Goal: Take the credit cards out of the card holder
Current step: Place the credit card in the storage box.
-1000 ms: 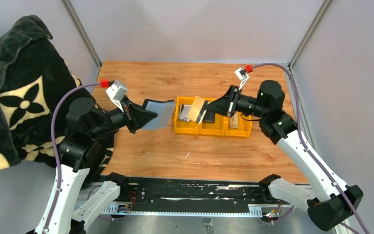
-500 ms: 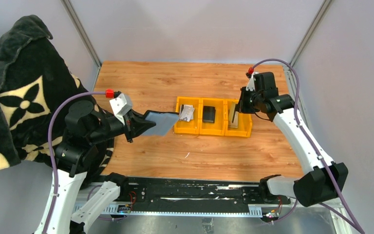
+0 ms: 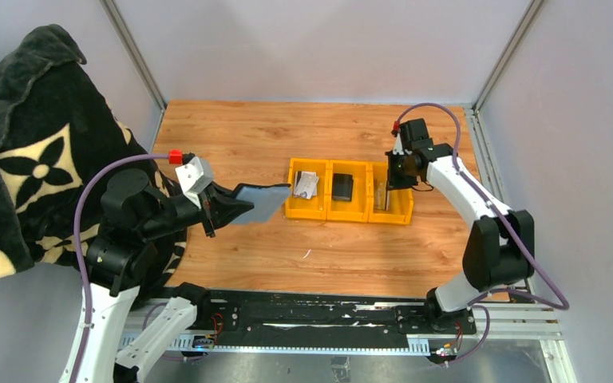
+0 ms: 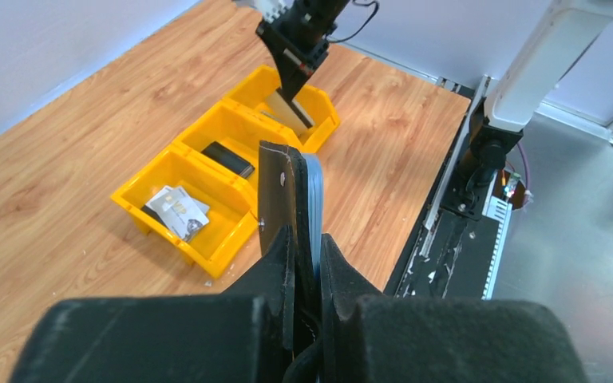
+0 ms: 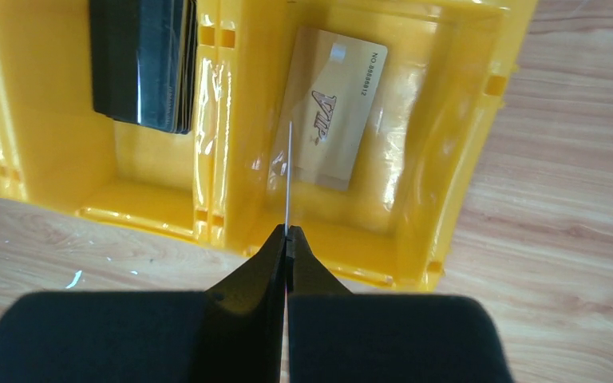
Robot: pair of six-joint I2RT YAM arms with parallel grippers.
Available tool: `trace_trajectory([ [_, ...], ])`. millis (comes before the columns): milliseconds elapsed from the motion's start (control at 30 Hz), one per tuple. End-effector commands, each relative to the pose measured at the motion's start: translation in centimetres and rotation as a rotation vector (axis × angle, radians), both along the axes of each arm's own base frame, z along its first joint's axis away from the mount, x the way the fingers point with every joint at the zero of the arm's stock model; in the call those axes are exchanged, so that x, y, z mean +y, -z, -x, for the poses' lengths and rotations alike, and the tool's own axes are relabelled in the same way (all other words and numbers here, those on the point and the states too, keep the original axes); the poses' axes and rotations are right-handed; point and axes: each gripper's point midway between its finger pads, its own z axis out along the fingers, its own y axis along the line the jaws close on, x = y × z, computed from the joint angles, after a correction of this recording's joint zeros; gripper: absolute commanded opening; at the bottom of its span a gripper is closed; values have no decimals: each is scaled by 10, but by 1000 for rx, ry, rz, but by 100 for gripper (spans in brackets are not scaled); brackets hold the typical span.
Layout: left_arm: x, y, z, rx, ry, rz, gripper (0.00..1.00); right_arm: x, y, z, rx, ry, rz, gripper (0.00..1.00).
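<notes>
My left gripper [image 3: 231, 207] is shut on the black card holder [image 3: 260, 201] and keeps it in the air just left of the yellow bins. In the left wrist view the card holder [image 4: 286, 187] stands edge-on between my fingers [image 4: 275, 255], a bluish layer on its right side. My right gripper [image 5: 287, 233] points down over the right compartment, shut on a thin credit card [image 5: 288, 171] seen edge-on. A tan credit card [image 5: 331, 108] leans inside that compartment. Silvery credit cards [image 3: 306, 185] lie in the left compartment.
The yellow three-compartment bin [image 3: 350, 217] sits mid-table on the wooden top. A squarish black block [image 3: 342, 187] lies in its middle compartment. A black patterned blanket [image 3: 24, 159] hangs at the far left. Metal frame posts and grey walls close in the back.
My right arm swung from the bin's left end to the right compartment with its card and now points down into it. My left gripper shifted slightly with the card holder.
</notes>
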Motion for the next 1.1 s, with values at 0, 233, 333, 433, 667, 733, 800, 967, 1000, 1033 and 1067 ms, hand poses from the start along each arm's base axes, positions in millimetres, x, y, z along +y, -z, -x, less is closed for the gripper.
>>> trace_trajectory([
  [0, -1, -30, 14, -93, 36, 50, 0, 5, 21, -9, 43, -27, -26, 0],
  [233, 7, -31, 10, -178, -10, 18, 0, 17, 34, -32, 32, -39, -110, 0],
  [333, 10, -31, 8, -251, -22, -9, 0, 19, 40, -36, 33, -41, -121, 2],
  [433, 9, -28, 13, -296, 11, -26, 0, 13, 44, -38, 39, -7, -93, 17],
  [667, 8, -23, 23, -438, 84, -76, 0, 14, -19, -36, -100, 57, -92, 69],
  [733, 7, -25, 26, -446, 99, -73, 0, 27, -54, -30, -178, 17, -177, 72],
  [800, 5, -26, 30, -454, 122, -68, 0, 46, -94, -21, -284, -63, -291, 73],
  [967, 2, -29, 41, -508, 190, -70, 0, 100, -180, 33, -479, -389, -598, 76],
  [1000, 1, -30, 43, -526, 205, -71, 0, 112, -194, 49, -511, -467, -648, 76],
  [1033, 0, -31, 45, -544, 217, -74, 0, 124, -207, 67, -542, -557, -692, 76],
  [1067, 0, -31, 46, -558, 231, -75, 0, 137, -218, 86, -572, -644, -725, 76],
])
